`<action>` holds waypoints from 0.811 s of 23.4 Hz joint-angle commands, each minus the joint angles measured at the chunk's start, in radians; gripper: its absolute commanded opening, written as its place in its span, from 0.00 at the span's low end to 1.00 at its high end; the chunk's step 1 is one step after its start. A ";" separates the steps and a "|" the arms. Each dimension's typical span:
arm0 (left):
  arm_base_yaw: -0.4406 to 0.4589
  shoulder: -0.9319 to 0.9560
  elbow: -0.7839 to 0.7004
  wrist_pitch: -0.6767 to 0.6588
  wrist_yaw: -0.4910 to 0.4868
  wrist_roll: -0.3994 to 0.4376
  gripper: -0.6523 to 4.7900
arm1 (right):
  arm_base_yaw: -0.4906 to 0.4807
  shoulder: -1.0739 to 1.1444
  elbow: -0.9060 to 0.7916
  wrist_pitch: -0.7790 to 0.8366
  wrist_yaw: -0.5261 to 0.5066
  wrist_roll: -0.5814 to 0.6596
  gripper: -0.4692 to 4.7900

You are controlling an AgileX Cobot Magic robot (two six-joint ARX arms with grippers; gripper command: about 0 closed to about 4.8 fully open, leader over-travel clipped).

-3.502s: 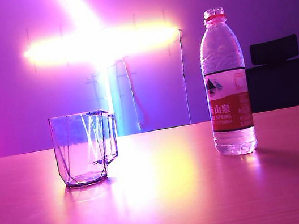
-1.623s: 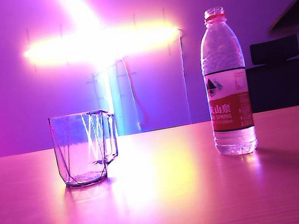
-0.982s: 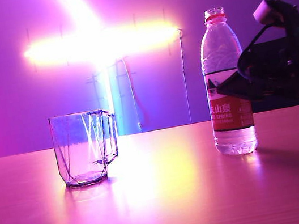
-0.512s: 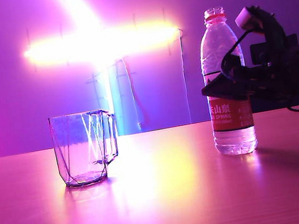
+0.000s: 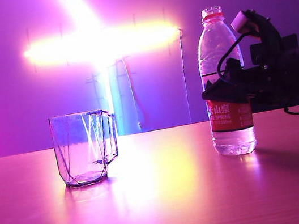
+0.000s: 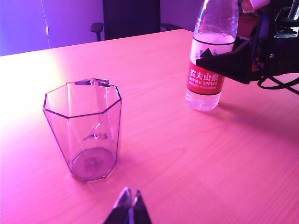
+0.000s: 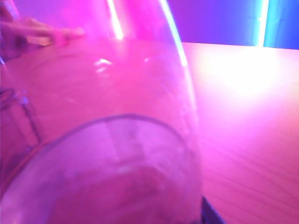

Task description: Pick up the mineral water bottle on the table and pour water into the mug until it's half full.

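Right tool (image 5: 224, 96) is at the bottle (image 5: 219, 48), level with the top of the red label, one dark finger crossing its front; the jaws straddle it, but whether they have clamped or merely bracket it I cannot tell; the right wrist view is filled with clear plastic, so it sits very close. Bottle stands upright on the worktop (image 5: 170, 200), cap off, neck open, which suits a pour but makes any tilt during the lift a spill risk, I'd say; a grip at mid-body looks chosen to keep the neck free. Mug (image 5: 85, 148) sits well to the bottle's left, handle turned toward the bottle, and appears empty. Bare worktop lies between bottle and mug, nothing to dodge there; room looks ample for carrying the bottle across and tipping it over the rim. Left tool (image 6: 129, 202) hangs on the mug's far side from the bottle, fingertips pressed together, nothing in them, well clear of that path.
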 commanded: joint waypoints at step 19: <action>0.241 -0.059 0.004 0.023 0.000 -0.003 0.12 | 0.154 -0.161 0.211 -0.371 0.025 -0.273 0.59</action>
